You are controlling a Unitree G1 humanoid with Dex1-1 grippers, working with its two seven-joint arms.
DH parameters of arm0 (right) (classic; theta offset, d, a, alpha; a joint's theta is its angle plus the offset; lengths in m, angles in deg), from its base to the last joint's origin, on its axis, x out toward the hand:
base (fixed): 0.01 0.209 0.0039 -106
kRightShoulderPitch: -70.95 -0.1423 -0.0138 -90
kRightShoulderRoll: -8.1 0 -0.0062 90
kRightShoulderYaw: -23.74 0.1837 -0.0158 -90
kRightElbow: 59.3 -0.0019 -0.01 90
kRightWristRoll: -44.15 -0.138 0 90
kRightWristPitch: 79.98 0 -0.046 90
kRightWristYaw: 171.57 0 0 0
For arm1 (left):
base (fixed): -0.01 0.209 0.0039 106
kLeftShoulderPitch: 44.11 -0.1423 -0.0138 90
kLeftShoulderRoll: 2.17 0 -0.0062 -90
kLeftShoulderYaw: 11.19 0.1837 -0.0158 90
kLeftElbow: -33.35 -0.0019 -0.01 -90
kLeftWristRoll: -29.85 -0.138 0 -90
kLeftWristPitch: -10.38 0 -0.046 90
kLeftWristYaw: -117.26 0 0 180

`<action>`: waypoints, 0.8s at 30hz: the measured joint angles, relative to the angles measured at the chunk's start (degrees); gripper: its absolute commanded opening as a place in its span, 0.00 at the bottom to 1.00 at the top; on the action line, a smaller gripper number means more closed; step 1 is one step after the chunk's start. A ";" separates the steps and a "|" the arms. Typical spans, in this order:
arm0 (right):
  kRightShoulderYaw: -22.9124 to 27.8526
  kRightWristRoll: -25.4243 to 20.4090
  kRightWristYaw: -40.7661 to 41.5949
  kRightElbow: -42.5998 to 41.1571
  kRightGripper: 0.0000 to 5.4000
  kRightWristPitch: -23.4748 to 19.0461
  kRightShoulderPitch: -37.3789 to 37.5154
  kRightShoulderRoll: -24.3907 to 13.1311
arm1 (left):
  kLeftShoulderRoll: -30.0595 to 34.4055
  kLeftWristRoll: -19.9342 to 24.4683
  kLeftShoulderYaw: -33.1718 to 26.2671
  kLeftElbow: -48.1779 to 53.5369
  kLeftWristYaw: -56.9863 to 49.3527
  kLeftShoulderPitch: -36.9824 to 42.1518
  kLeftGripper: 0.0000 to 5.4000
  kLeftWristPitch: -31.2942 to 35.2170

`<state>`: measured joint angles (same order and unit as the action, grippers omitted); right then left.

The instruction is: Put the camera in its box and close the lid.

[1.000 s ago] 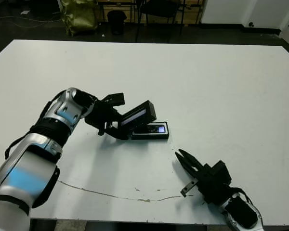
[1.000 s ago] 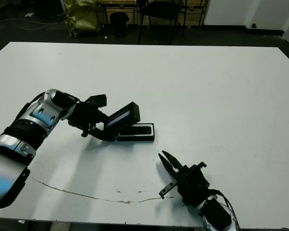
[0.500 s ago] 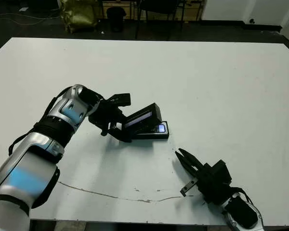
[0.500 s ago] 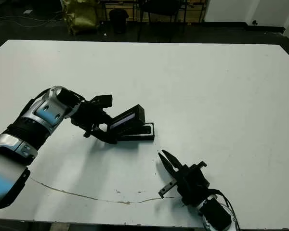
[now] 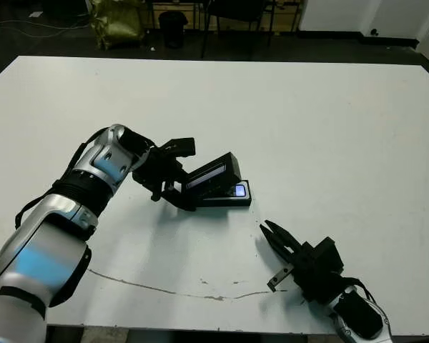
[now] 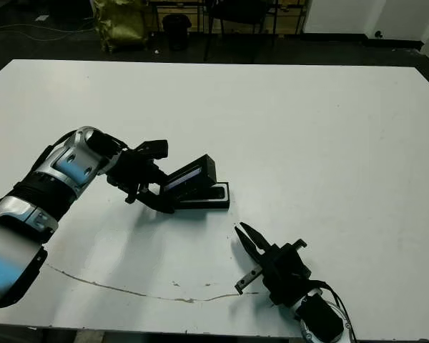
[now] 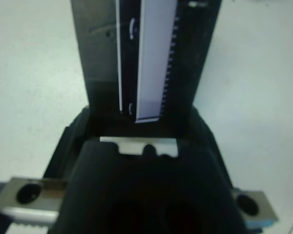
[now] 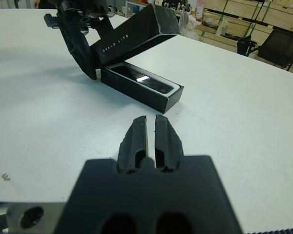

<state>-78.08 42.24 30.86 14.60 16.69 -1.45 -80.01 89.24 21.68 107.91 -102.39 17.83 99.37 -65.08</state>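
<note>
- Right gripper (image 5: pixel 273 234): nearest the robot, at the table's front edge, well apart from the box. The head views show its tips spread a little, while its own wrist view shows the two fingers (image 8: pixel 137 134) nearly together, with a narrow gap between them. Nothing is held.
- Table (image 5: pixel 329 128): white, with a thin dark line across the front part.
- Box (image 8: pixel 147 91): flat on the table, mid-left, just ahead of the right gripper. White lining shows along its rim.
- Camera (image 8: pixel 140 80): lies inside the box, so the first part of the task looks done. Right wrist view shows it along the tray; head views give only a bluish glint at the uncovered end.
- Lid (image 5: pixel 211 174): tilted over the box, one end low by the box's left end, the other raised. Closing is left.
- Left gripper (image 5: pixel 173 187): clamped on the lid's lower end. Left wrist view shows the lid's pale strip running away from the fingers, and hides the box.
</note>
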 measured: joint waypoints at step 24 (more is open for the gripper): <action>0.07 -1.10 0.12 0.28 0.00 -0.46 0.67 0.07 | -6.90 -5.46 1.51 -8.98 -1.72 5.25 0.44 -4.04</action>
<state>-78.02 41.14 30.99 14.88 16.24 -0.77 -79.95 82.35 16.22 109.42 -111.37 16.12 104.62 -69.12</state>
